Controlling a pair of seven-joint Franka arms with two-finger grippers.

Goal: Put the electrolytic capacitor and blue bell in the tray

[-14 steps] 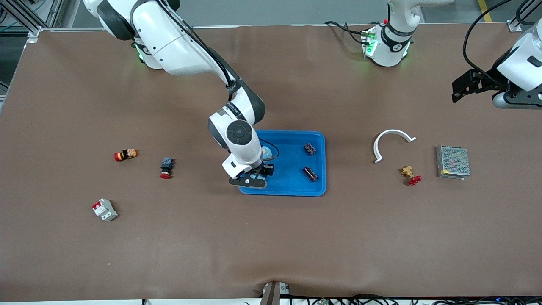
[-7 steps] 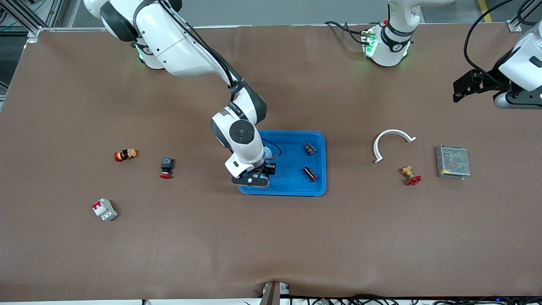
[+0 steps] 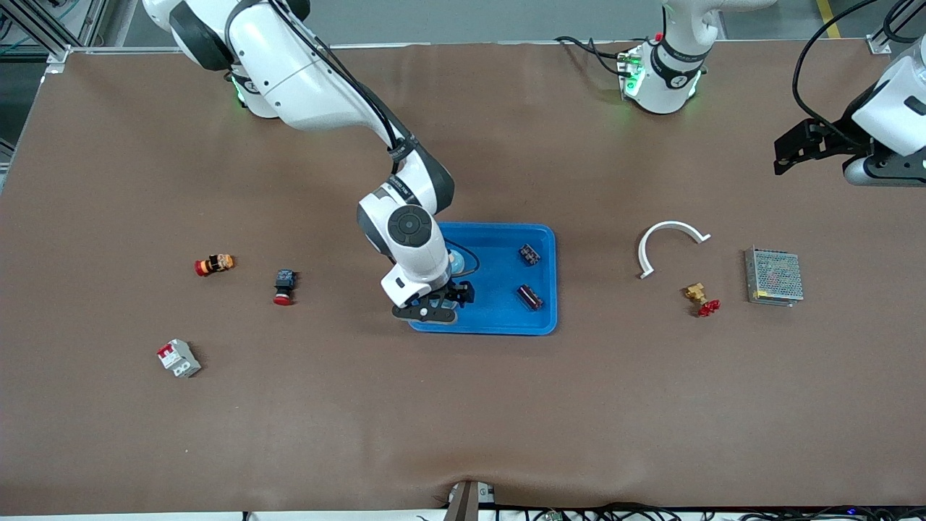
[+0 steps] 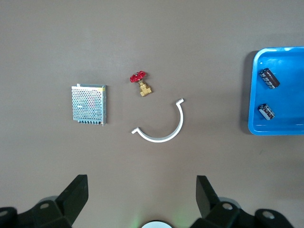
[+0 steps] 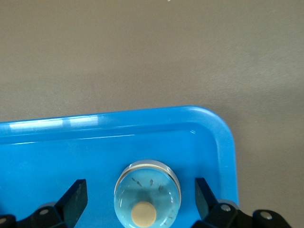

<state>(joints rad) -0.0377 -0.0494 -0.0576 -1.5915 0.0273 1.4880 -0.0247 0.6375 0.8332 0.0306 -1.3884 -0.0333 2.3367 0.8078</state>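
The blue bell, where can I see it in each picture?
Front view: blue bell peeks out beside the right arm's wrist, in the blue tray.
Left wrist view: not in it; only the tray's end shows.
Right wrist view: between the open right gripper's fingers.
Shared landmark: the tray.

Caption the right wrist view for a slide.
Open right end effector above the blue bell resting in a corner of the blue tray.

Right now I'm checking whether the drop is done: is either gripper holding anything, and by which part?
Nothing is held. The right gripper stands open over the blue bell lying in the tray; the left gripper waits open, empty.
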